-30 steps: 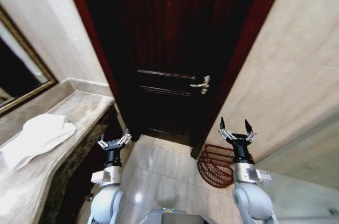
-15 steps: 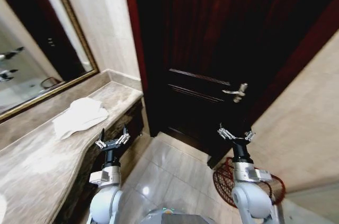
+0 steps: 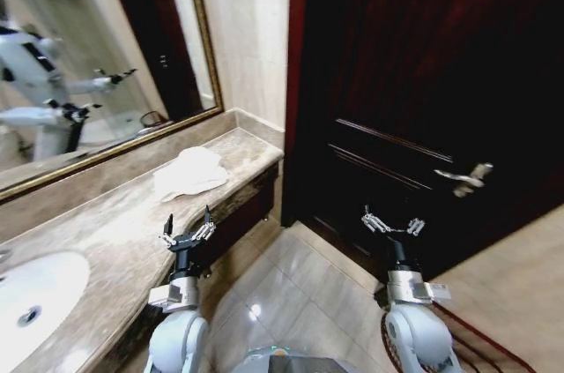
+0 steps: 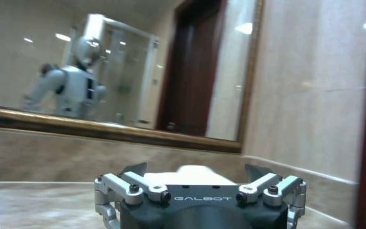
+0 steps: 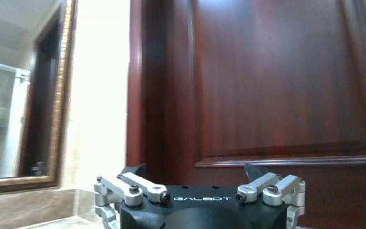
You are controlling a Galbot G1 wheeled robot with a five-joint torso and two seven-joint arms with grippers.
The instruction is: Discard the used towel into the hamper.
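Observation:
The used towel (image 3: 189,172) is a crumpled white cloth lying on the marble counter (image 3: 106,232) near its far end, by the door. In the left wrist view the towel (image 4: 199,177) shows as a white lump just beyond the fingertips. My left gripper (image 3: 187,223) (image 4: 196,168) is held about level over the counter's front edge, open and empty, short of the towel. My right gripper (image 3: 392,219) (image 5: 194,169) is about level before the dark door, open and empty. At the lower right floor, part of the reddish-brown wire hamper (image 3: 480,338) shows behind my right arm.
A dark wooden door (image 3: 423,82) with a metal lever handle (image 3: 465,177) stands ahead. A gold-framed mirror (image 3: 88,64) runs above the counter and reflects the robot. A white sink (image 3: 35,294) sits in the counter at the near left. Tiled floor (image 3: 291,294) lies between counter and door.
The whole view has swung left: towel and counter now sit nearer the middle, the sink has come in, the hamper has slid to the lower right corner. Both grippers stay as they were.

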